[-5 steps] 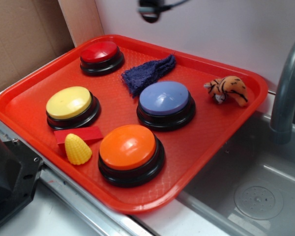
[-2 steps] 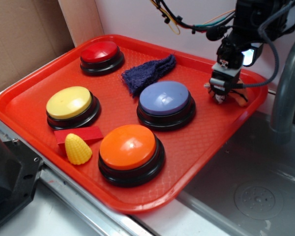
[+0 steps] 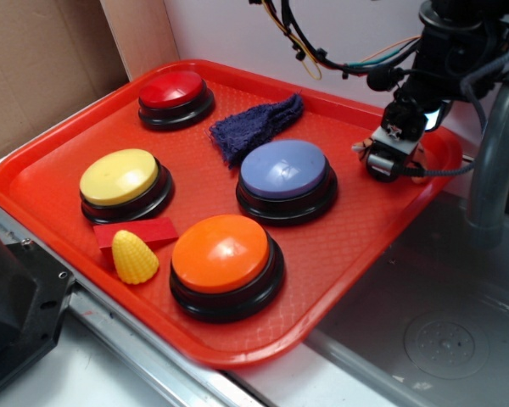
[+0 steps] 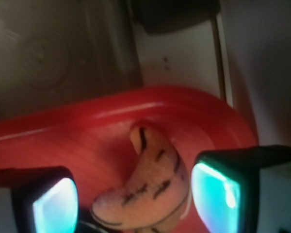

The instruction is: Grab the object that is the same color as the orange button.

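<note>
The object, a small orange plush tiger with black stripes, lies at the far right corner of the red tray. My gripper is down over it and covers most of it in the exterior view, where its head end peeks out to the left and its rear end to the right. In the wrist view my gripper is open. The tiger sits between the two glowing pads, with a gap on the left side. The orange button, with a glossy dome on a black base, stands at the tray's front.
On the tray also stand a yellow button, a red button and a blue button close to my gripper. A dark blue cloth, a yellow corn cob and a red block lie there too. A sink and a grey faucet are at the right.
One second ago the tiger lay uncovered and my arm was barely in view at the top. The arm has since come down over the tiger and sunk lower around it.
</note>
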Available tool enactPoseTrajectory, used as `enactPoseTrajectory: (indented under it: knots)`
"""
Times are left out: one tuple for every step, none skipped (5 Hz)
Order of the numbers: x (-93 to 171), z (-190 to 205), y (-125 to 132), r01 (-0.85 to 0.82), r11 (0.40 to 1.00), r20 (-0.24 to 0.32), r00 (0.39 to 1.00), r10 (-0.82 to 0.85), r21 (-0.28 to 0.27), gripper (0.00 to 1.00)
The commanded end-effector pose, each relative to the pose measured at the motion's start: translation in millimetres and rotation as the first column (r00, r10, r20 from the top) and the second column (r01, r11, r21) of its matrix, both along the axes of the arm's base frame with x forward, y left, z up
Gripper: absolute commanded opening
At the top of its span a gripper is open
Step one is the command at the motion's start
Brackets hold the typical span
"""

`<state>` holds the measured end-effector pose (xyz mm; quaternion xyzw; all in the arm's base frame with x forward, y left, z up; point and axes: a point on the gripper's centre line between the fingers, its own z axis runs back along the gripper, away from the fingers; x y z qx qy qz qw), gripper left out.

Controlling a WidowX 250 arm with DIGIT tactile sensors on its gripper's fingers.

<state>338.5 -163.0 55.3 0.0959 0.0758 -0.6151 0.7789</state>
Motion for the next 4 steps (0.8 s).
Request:
enactPoseTrajectory:
  knots:
    - [-13, 15, 12, -0.070, 0.997, 0.036, 0.997, 0.069, 0.018, 1.00]
    - [-15, 3, 23, -0.109, 0.994, 0.015, 0.994, 0.109, 0.012, 1.00]
    - [-13, -12, 19, -0.115, 0.991, 0.026, 0.993, 0.117, -0.069, 0.00]
    - [-20, -6, 17, -0.122, 0.989, 0.052, 0.991, 0.127, -0.082, 0.00]
